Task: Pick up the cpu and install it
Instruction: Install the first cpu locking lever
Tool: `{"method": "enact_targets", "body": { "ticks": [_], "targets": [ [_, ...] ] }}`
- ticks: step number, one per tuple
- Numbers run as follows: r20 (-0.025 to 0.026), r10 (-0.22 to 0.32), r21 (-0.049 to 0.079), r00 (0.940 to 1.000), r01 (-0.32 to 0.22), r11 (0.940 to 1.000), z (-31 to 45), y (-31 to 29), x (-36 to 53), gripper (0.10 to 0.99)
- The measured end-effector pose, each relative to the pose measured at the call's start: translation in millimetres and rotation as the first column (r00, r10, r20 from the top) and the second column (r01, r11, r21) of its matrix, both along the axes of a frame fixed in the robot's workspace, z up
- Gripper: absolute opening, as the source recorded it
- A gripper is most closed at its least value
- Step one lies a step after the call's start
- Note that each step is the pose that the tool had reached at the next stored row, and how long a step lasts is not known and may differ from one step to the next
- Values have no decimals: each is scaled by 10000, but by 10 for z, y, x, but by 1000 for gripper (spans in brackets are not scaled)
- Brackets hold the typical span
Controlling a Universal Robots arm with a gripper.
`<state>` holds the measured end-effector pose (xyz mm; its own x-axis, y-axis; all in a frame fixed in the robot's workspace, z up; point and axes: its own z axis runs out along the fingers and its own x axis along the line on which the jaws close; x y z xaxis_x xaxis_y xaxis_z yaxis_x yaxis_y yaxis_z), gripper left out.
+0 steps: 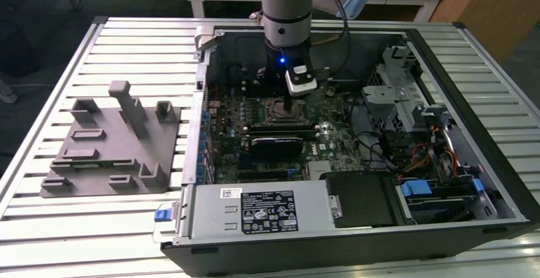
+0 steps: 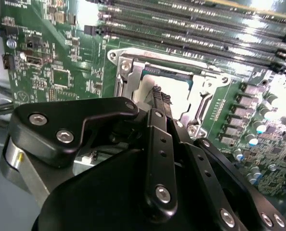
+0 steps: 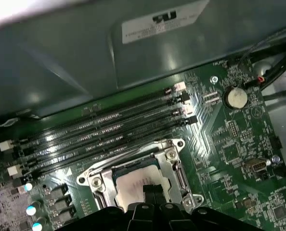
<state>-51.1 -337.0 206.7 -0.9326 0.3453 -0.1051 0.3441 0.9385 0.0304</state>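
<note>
Black gripper [image 2: 158, 98] linkage sits closest to the lens in both wrist views; fingertips [image 3: 152, 191] drawn nearly together, down inside the socket frame [image 3: 174, 166], on or just above the cpu [image 3: 128, 185]; whether they are pinching it or merely resting on the pale lid I can't tell; no wide spread visible.

cpu location: seated within the metal socket frame on the motherboard [image 2: 61, 72], memory slots [image 3: 109, 127] lying beside the frame; in the exterior view the socket is at about 12 o'clock from the black heatsink block [image 1: 274, 145], inside the open pc case [image 1: 472, 88].

Handling, my judgement: light, rigid, flat; smooth metal lid likely slippery; underside contacts and socket pins fragile, so no tilt or side load; take it by two opposite edges, level.

Grey fixture [image 1: 105, 145] sits on the slatted table [image 1: 50, 227] at 9 o'clock of the case, well apart.
</note>
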Motion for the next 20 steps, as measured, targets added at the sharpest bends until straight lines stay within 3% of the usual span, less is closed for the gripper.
{"method": "enact_targets", "body": {
  "ticks": [7,16,20],
  "targets": [
    [-3,0,-5,10000,0,10000,5,-2,-1,106],
    [-2,-1,-3,10000,1,10000,206,-1,-1,106],
    [0,-1,0,10000,1,10000,225,-1,0,106]
  ]
}}
